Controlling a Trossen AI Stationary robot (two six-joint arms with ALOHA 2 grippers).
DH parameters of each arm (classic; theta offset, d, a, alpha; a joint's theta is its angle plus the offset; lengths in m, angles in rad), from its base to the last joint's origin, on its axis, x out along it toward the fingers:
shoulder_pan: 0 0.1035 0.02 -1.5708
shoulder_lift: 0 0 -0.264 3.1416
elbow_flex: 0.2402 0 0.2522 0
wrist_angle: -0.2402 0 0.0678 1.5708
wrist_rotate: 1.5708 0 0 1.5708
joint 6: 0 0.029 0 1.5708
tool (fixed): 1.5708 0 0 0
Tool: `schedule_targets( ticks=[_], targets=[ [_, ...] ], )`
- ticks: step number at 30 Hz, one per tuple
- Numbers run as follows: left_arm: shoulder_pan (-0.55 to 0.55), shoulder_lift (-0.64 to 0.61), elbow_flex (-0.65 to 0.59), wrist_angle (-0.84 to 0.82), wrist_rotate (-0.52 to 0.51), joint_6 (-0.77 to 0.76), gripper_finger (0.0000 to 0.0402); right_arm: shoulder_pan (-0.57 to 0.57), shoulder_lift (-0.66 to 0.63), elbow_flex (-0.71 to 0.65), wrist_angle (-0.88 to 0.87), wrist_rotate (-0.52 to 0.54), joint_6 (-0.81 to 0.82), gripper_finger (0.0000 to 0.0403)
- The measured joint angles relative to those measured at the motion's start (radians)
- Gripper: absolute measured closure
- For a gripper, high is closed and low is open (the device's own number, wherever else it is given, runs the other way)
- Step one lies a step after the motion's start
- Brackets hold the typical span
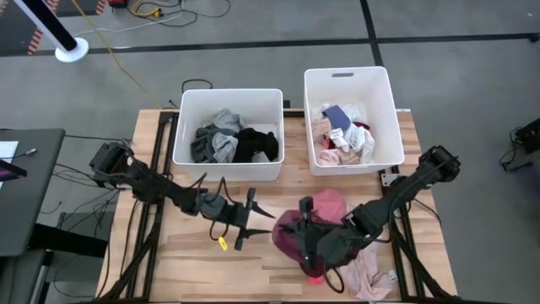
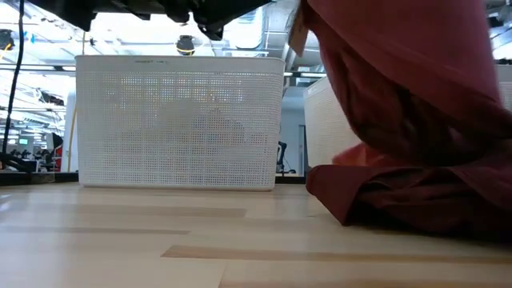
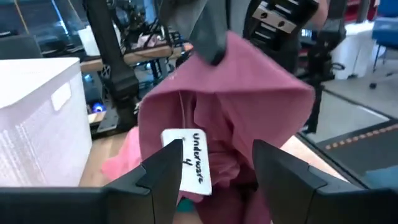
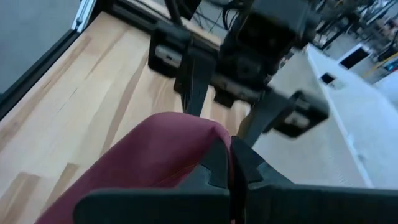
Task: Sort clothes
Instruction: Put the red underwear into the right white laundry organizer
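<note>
- The left tool (image 1: 251,221) hovers above the middle of the light wooden desk (image 1: 186,262), nearer its front edge, with its two dark fingers (image 3: 163,171) spread apart and nothing between them; it points toward the maroon garment.
- A small yellow tag (image 1: 223,244) hangs from the left tool's cable.
- The left white rectangular plastic bin (image 1: 228,100) stands at the back edge of the desk, left of the middle; it holds grey and black soft fabric clothes (image 1: 234,144).
- The maroon soft fabric garment (image 1: 295,239) is lifted over the front right part of the desk; its lower folds touch the wood in the low view. A white label (image 3: 189,163) with handwriting hangs on it.
- The right tool (image 1: 314,252) is closed on the maroon garment, and its fingers pinch a fold of the cloth.
- A pale pink fabric garment (image 1: 367,277) lies near the front right corner of the desk, partly under the right arm.
- The right white rectangular plastic bin (image 1: 350,78) stands at the back right edge and holds pink, white and navy clothes (image 1: 342,133).
</note>
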Motion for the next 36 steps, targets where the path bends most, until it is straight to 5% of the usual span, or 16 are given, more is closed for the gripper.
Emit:
schedule_targets(
  ticks=[16,26,31,36],
  targets=[
    [0.017,0.0,0.003,0.181,0.118,-0.01,0.0173,-0.019,0.001,0.258,0.016,0.0,-0.327,0.0398],
    [0.019,0.0,0.097,0.079,0.204,0.015,0.0118,-0.053,0.001,0.307,0.045,-0.002,-0.396,0.0398],
    [0.028,0.001,0.141,0.005,0.203,0.029,0.0168,-0.065,0.001,0.307,0.051,-0.003,-0.397,0.0398],
    [0.031,0.001,0.152,-0.01,0.203,0.086,0.0283,-0.055,0.001,0.307,0.054,-0.003,-0.397,0.0398]
  ],
)
